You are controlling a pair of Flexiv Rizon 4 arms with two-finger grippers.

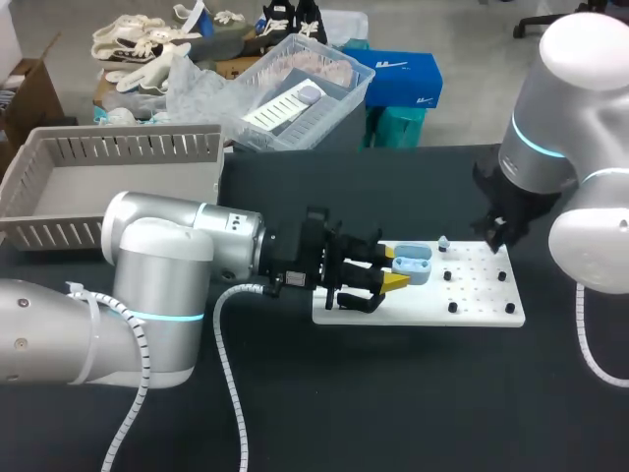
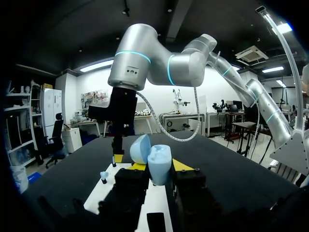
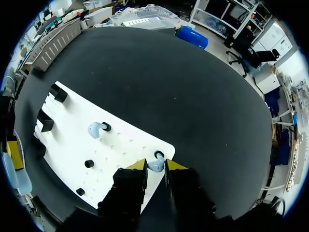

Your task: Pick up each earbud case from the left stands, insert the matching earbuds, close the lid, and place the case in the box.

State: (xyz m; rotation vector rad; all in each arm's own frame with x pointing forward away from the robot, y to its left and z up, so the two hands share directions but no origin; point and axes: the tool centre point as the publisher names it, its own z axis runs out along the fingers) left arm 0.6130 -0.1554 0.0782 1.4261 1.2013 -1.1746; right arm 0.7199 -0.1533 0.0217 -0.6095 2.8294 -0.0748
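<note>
Lid open on pale-blue plastic earbud case point(image 2: 160, 170), clenched in left gripper point(image 1: 393, 267) above white pegged board point(image 1: 482, 300), likely presented for buds. At board corner, right gripper point(image 3: 156, 167) straddles pale-blue earbud point(image 3: 155, 165); cannot tell whether clenched.

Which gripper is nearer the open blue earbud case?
Left. The left gripper is shut on the earbud case; the right gripper is off across the white board, closing on an earbud at its corner.

Our left claw point(image 1: 393, 267) gripped the pale-blue earbud case point(image 2: 159, 165), lid open, above the white board point(image 1: 482, 307). One blue earbud point(image 3: 95, 129) sat on its peg, a second earbud point(image 3: 155, 166) at the board's corner. The grey box point(image 1: 118, 147) stood well apart.
</note>
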